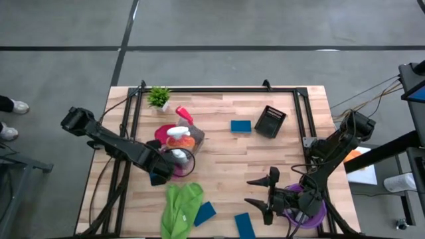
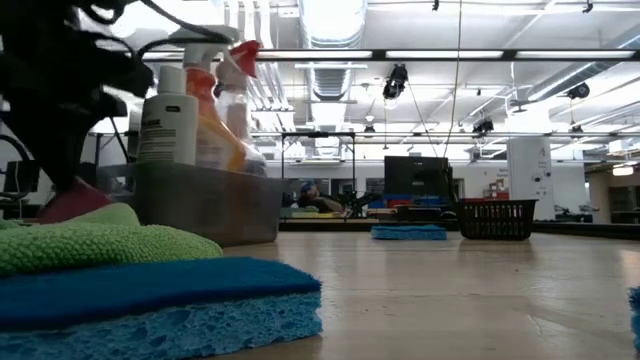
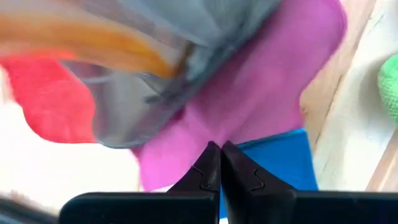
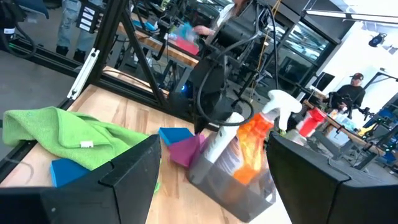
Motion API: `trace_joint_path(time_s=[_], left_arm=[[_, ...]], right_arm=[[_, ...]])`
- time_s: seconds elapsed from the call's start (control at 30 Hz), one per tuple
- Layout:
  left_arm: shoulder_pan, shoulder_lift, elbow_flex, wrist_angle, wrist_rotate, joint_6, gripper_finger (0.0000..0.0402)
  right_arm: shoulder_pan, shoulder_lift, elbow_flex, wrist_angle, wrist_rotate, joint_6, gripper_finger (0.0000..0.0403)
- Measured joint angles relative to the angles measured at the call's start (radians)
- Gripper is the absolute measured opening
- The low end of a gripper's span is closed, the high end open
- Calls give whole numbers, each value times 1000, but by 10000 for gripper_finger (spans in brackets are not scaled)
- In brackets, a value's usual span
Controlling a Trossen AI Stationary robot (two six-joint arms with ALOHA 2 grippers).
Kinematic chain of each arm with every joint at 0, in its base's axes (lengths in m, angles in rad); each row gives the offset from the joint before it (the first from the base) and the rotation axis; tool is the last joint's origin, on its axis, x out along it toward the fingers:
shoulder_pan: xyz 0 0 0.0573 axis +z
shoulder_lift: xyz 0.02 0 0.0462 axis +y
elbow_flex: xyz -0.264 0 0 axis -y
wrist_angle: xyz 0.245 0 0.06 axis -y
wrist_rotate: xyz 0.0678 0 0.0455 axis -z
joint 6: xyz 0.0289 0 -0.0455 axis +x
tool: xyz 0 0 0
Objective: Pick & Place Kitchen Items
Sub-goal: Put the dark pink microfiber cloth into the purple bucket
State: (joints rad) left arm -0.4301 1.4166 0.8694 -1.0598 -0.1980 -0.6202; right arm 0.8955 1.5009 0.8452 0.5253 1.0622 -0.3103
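We see a grey bin (image 1: 178, 154) near the middle of the wooden desk (image 1: 226, 172). In the bin an orange spray bottle (image 1: 179, 137) stands up tall, with its white trigger on top. A white bottle (image 2: 167, 118) stands in the bin too, and it has a dark label, but we cannot read the words. A red-topped bottle (image 1: 184, 115) sits at the far side of the bin, close to the little green plant (image 1: 159, 97).

The left gripper (image 1: 159, 166) is at the near side of the bin. Its fingers are pressed tight together, with a magenta cloth pinched between them, just above a blue sponge (image 3: 283, 163). A red cloth (image 3: 50, 99) lies beside the bin.

A green cloth (image 1: 180, 207) lies crumpled near the bin, toward the front edge. A second blue sponge (image 1: 204, 213) touches it, lying slanted. Another sponge (image 1: 241, 125) lies flat past the bin, beside a black basket (image 1: 270, 121).

The right gripper (image 1: 261, 191) hangs far from the bin with its fingers spread wide and empty.
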Motion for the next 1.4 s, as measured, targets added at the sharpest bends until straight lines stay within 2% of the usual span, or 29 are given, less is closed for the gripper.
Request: trace_joint_path(time_s=[0.27,0.33,0.5,0.77,0.93,1.17,1.4], left_arm=[[-7,-14,121,-129,12,71,0],[-18,-21,155,-199,-33,42,0],[-50,-40,223,-272,-71,-2,0],[-108,-100,257,-248,-91,-16,0],[-163,-148,255,-161,-124,-16,0],[-259,-194,255,26,-216,33,0],[-268,-164,254,368,-260,278,0]], right_arm=[[0,0,0,-11,11,0,286],[0,0,0,-22,19,5,286],[0,1,0,-68,21,57,286],[0,1,0,-82,22,97,286],[-4,1,-4,-81,-35,123,286],[-8,1,-14,-67,-54,124,286],[-35,1,-15,-3,-200,131,286]])
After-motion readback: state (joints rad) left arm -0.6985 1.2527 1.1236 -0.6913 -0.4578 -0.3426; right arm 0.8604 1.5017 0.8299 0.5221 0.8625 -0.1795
